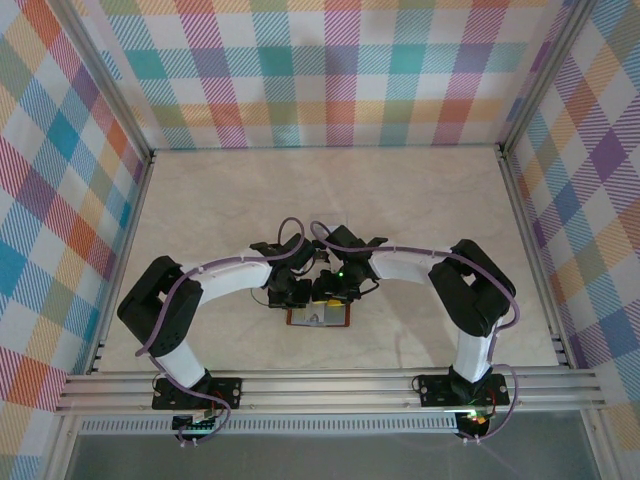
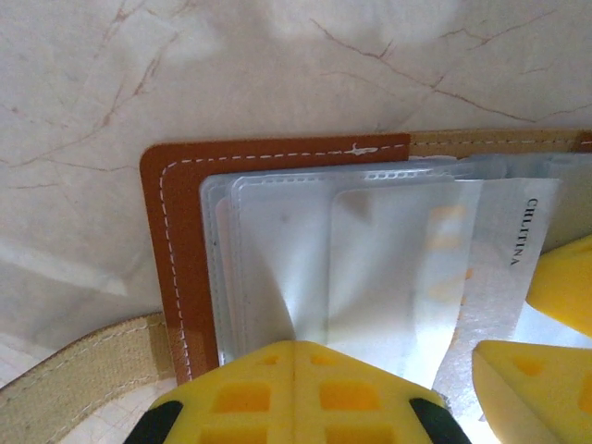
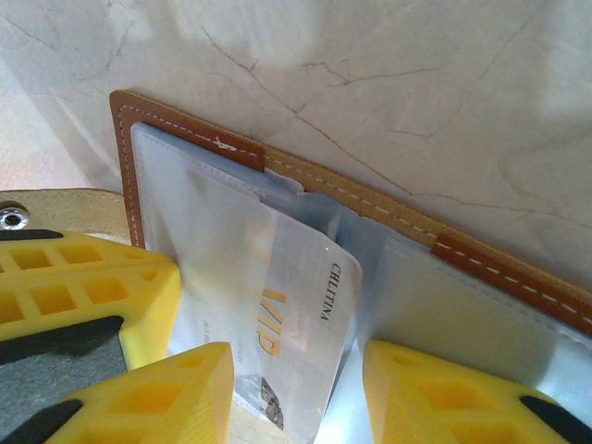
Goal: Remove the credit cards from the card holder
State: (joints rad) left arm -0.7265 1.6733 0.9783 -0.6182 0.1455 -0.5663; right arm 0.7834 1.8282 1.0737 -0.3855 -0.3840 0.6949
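The brown card holder (image 1: 318, 318) lies open on the table between the two arms, its clear sleeves fanned out (image 2: 176, 231) (image 3: 125, 157). A pale credit card (image 3: 305, 314) printed "VIP" and "CHLITINA" sticks partway out of a sleeve (image 2: 513, 277). My left gripper (image 2: 296, 347) (image 1: 293, 293) is shut, pinching a clear sleeve that creases up into its tips. My right gripper (image 3: 296, 356) (image 1: 335, 290) is open, one yellow finger on each side of the pale card, with a gap to it on both sides.
A tan strap (image 2: 83, 365) with a metal snap (image 3: 11, 217) runs off the holder's left edge. The marble-patterned tabletop (image 1: 330, 190) stretches to checked walls (image 1: 330, 70). The right gripper's yellow fingers (image 2: 527, 388) sit close beside the left gripper.
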